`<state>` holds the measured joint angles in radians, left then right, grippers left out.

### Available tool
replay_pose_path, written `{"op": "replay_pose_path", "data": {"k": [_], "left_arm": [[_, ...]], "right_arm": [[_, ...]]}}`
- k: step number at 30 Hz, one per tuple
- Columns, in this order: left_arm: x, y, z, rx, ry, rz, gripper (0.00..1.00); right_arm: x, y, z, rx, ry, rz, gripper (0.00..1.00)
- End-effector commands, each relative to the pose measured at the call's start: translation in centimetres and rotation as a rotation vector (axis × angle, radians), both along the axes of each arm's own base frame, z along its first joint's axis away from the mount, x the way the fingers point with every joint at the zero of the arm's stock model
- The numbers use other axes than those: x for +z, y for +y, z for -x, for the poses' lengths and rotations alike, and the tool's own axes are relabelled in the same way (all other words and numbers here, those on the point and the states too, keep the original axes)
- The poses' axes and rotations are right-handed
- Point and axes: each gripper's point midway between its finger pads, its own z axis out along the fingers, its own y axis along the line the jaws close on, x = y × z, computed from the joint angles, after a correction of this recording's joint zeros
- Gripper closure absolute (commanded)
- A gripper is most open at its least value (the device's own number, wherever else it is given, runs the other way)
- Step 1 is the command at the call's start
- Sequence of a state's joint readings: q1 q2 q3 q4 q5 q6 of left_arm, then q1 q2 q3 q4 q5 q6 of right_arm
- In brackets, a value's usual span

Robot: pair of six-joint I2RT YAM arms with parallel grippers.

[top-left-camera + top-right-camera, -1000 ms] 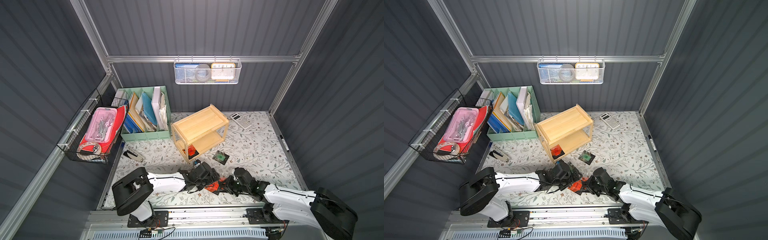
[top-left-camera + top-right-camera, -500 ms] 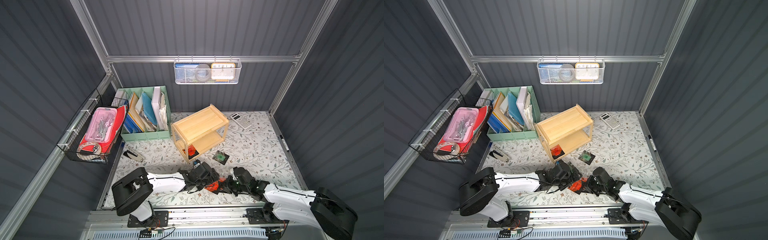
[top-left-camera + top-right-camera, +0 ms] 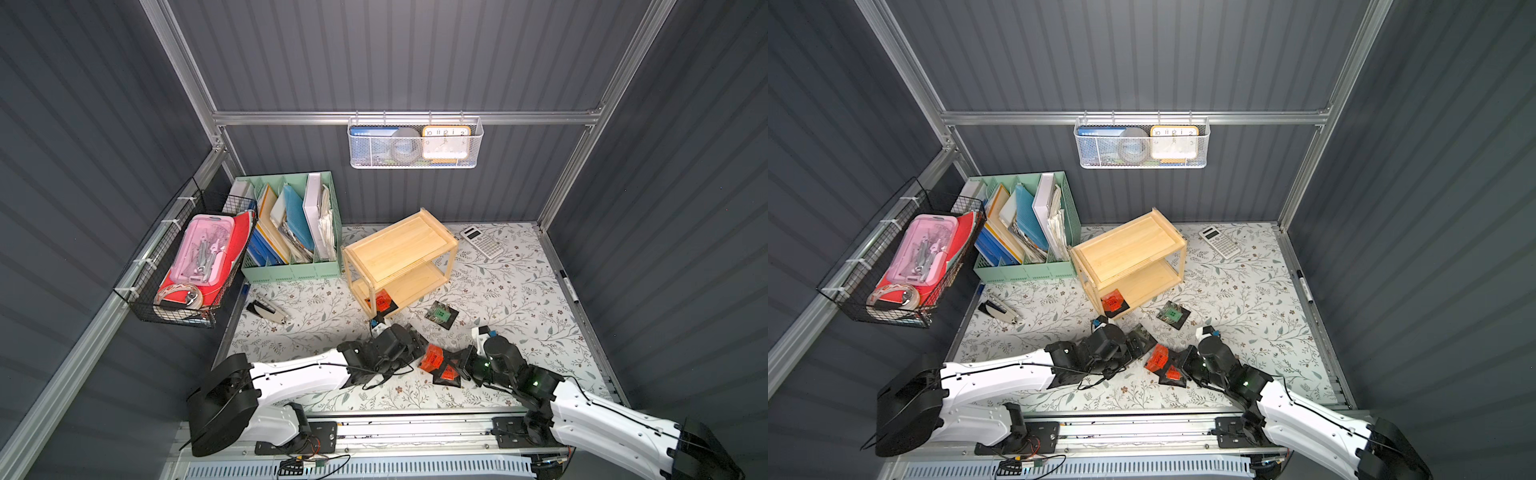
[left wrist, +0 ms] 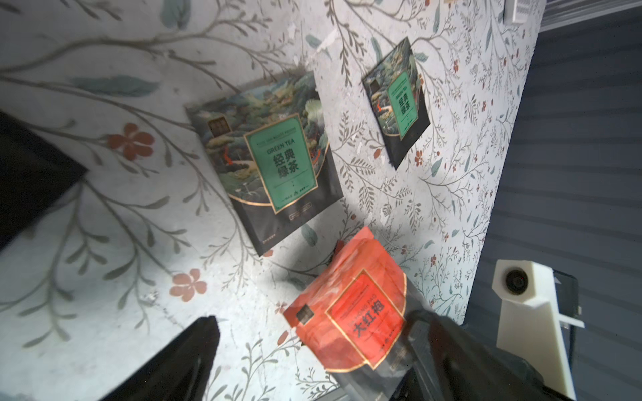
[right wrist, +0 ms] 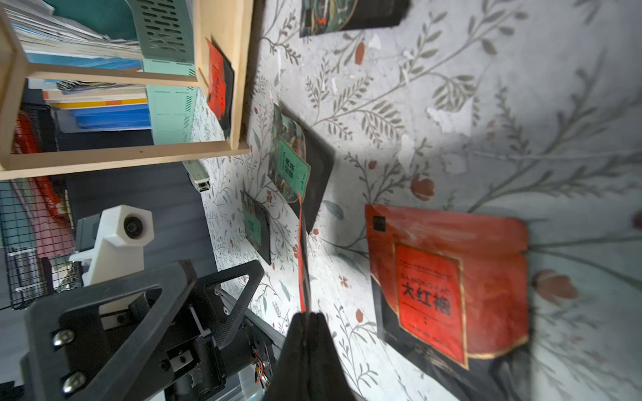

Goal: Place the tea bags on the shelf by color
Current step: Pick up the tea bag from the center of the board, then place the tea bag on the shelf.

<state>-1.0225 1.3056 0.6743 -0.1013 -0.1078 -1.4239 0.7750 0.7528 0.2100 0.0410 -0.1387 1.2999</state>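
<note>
Top views both showed one orange-label tea bag already on the lower tier of the shelf, at its seven o'clock corner. The left gripper stood spread and empty over a green sachet printed "GREEN TEA 经典绿茶", with a second green sachet at its one o'clock. At its four o'clock the right gripper pinched the black lower edge of a 大红袍 sachet, held edge-on; the twin sachet lay flat on the floral mat. These bags looked light, limp and slick, so an edge pinch suited them
</note>
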Motion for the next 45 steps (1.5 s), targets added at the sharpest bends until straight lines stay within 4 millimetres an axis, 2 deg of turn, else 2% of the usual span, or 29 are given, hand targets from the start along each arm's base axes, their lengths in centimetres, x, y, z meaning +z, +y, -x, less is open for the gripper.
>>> {"op": "replay_pose_path", "data": {"k": [1, 11, 27, 35, 45], "left_arm": [[-0.4, 2.9, 0.4, 0.056, -0.007, -0.079, 0.00], [1.7, 7.6, 1.3, 0.153, -0.048, -0.106, 0.00], [5.7, 13.6, 1.8, 0.288, -0.145, -0.134, 0.00], [7.6, 16.0, 1.8, 0.333, -0.216, -0.156, 0.00], [9.5, 17.0, 1.1, 0.314, -0.285, -0.219, 0.00]], "right_arm": [[1.0, -0.4, -1.0, -0.037, -0.042, 0.006, 1.00], [3.8, 0.3, -4.2, -0.071, -0.080, -0.073, 1.00], [6.0, 2.6, -10.0, -0.132, -0.112, -0.118, 1.00], [5.6, 3.6, -12.7, -0.181, -0.105, -0.121, 1.00], [4.6, 5.5, -16.3, -0.219, -0.110, -0.168, 1.00]]}}
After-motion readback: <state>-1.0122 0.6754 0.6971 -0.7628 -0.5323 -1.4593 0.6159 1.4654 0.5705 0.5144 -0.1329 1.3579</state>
